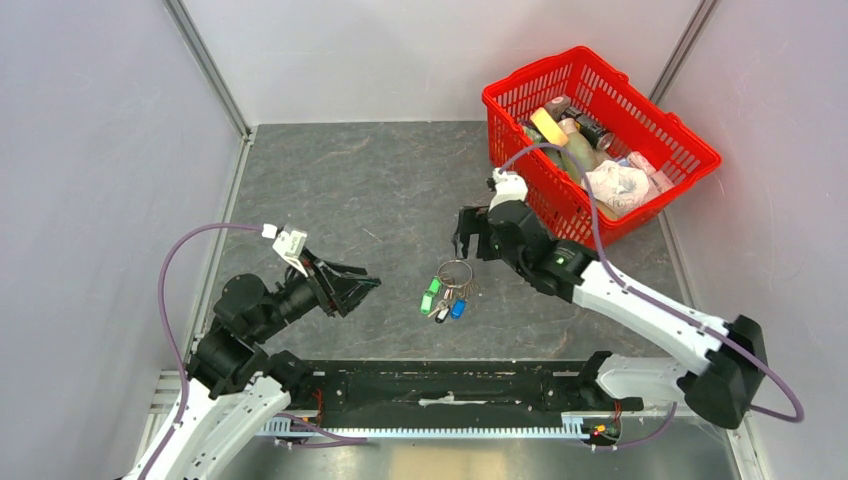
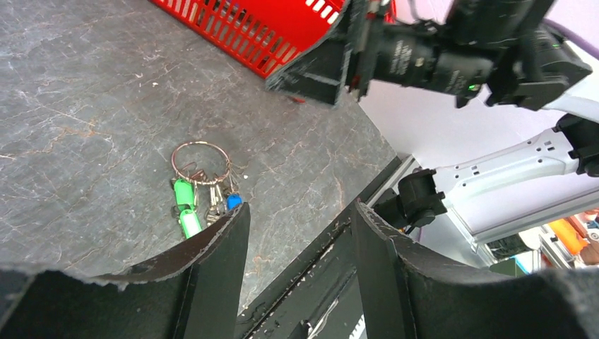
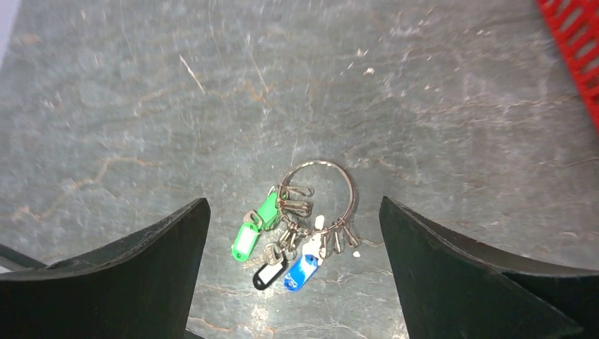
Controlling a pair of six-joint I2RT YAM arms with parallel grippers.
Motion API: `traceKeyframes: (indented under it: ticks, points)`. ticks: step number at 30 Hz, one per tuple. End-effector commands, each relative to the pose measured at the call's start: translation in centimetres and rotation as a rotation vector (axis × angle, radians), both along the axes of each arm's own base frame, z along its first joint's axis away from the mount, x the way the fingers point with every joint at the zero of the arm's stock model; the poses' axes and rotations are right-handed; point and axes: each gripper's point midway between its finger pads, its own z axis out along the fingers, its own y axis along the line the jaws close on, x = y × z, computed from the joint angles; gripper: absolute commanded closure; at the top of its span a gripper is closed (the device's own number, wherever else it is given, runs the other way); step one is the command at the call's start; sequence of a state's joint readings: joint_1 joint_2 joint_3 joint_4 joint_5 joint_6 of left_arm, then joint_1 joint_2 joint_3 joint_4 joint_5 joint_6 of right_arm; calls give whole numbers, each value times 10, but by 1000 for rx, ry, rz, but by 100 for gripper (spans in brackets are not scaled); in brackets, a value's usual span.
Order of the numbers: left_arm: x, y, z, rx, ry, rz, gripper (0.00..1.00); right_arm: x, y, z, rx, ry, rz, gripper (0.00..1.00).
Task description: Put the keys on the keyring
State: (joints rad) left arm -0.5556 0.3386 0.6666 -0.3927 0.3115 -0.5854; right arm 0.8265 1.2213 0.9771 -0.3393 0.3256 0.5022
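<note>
The keyring is a thin silver wire ring lying flat on the grey table. The keys, with green, black and blue plastic tags, lie bunched at its near side and seem threaded on it. My right gripper is open and empty, just behind and to the right of the ring. Its wrist view shows the ring and keys between the spread fingers. My left gripper is open and empty, left of the keys. Its wrist view shows the ring and keys beyond its left finger.
A red basket with bottles and wrappers stands at the back right, just behind the right arm; it also shows in the left wrist view. Grey walls close the table on the left, back and right. A black rail runs along the near edge.
</note>
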Motion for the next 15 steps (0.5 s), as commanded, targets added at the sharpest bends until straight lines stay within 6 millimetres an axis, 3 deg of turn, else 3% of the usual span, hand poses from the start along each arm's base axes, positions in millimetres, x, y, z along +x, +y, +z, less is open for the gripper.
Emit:
traceKeyframes:
  ticks: [1,8,11,15]
  points:
    - [9,2,24,4,-92,23,39,6,-30,58,41,-76,-163,3]
    - [23,-3,30,27,-102,36,39,0,-74,99,-7,-169,-282,3]
    - [29,-4,35,40,-122,47,39,-12,-75,111,-26,-231,-163,3]
    - [34,-6,43,42,-151,49,39,-17,-95,124,-23,-286,-211,3]
